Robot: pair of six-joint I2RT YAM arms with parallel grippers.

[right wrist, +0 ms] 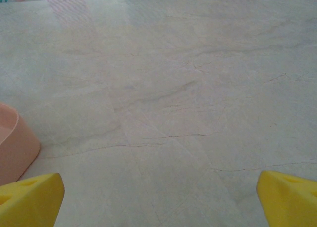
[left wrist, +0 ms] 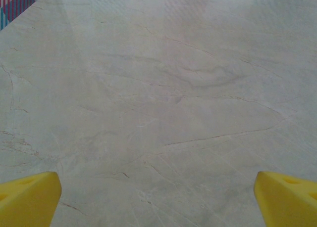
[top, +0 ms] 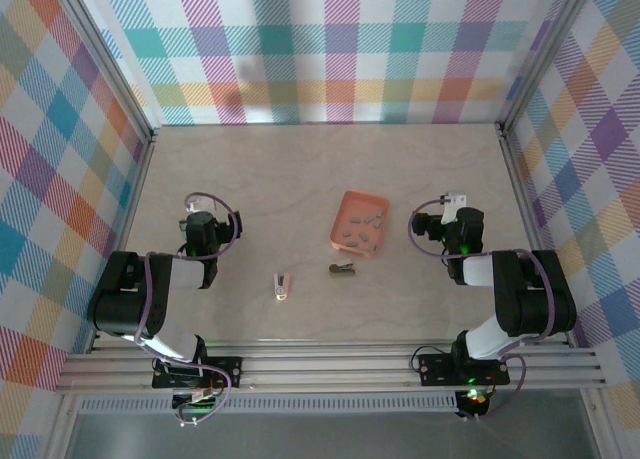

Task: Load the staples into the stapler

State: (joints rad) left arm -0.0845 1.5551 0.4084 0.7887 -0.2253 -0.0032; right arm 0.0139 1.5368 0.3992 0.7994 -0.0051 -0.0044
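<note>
The stapler (top: 282, 285), small and pale pink with a white part, lies on the table in front of and between the two arms. Several tiny grey staples (top: 362, 229) lie inside the salmon-orange tray (top: 346, 203), behind and to the right of the stapler. My left gripper (top: 203, 217) hovers left of both, open, its yellow fingertips (left wrist: 29, 200) wide apart over bare table. The right gripper (top: 457, 217) is just right of the tray and also open. The tray's wall (right wrist: 15, 148) shows beside its left fingertip (right wrist: 32, 200). Nothing sits between either pair of fingers.
A small dark grey metal piece (top: 344, 270) lies between the tray and the stapler. Plaid walls with metal posts enclose the marble-patterned table (top: 300, 169) on three sides. A metal rail (top: 330, 369) carrying both arm bases runs along the near edge.
</note>
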